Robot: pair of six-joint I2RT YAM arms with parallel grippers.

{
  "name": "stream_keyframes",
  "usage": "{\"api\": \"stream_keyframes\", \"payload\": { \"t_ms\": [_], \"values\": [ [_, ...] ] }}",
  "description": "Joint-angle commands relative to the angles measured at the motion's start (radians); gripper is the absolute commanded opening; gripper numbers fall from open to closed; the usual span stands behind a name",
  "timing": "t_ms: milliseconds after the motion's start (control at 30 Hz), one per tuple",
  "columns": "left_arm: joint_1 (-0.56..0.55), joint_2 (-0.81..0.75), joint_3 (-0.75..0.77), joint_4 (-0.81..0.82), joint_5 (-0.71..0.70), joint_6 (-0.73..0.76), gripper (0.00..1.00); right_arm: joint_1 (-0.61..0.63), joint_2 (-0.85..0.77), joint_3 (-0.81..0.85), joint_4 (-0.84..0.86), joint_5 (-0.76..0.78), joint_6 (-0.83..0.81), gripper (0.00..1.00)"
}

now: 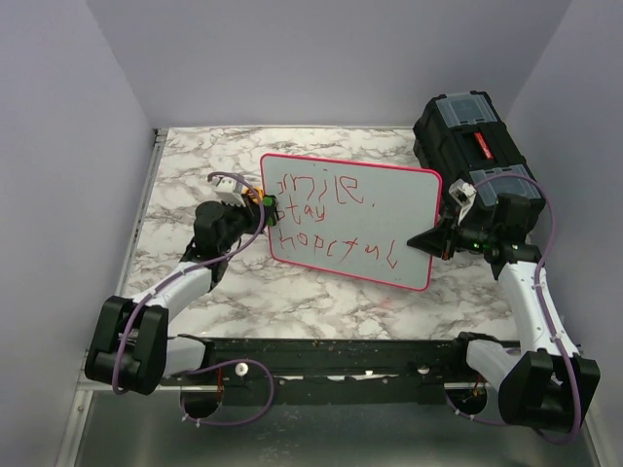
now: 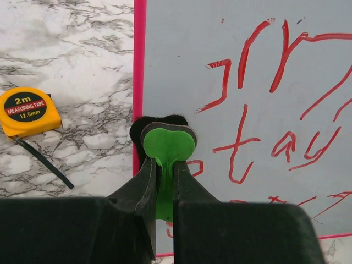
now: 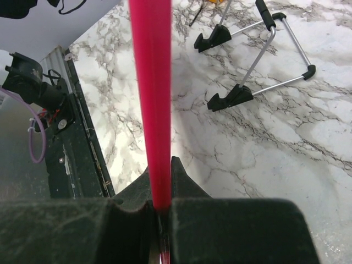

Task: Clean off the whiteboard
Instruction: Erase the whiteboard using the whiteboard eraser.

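Now, right gripper on whiteboard — green eraser in left gripper

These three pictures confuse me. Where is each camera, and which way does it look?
Top: high behind the arms, looking down at the whiteboard; both arms show.
Left wrist: along the left pincer, shut on a green eraser, toward the writing.
Right wrist: along the right pincer, clamped on its rim.
All share the whiteboard.
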Motion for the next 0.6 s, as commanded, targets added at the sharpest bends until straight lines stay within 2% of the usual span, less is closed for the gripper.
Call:
{"api": "stream_keyframes", "payload": {
  "t_ms": [0, 333, 567],
  "values": [
    [-0.004, -0.018, 0.049, -0.032, -0.031, 0.011, 0.0, 0.004, -0.019, 0.009, 0.035, 0.03, -0.09, 0.01],
    [-0.041, 0.051, 0.249, -0.094, 0.017, 0.013, 0.0, 0.005, -0.03, 0.006, 0.037, 0.039, -0.091, 0.01],
    [-0.08, 0.083, 0.216, -0.088, -0.01, 0.02, 0.0, 0.004, -0.032, 0.006, 0.035, 0.04, -0.093, 0.01]
  ]
}}
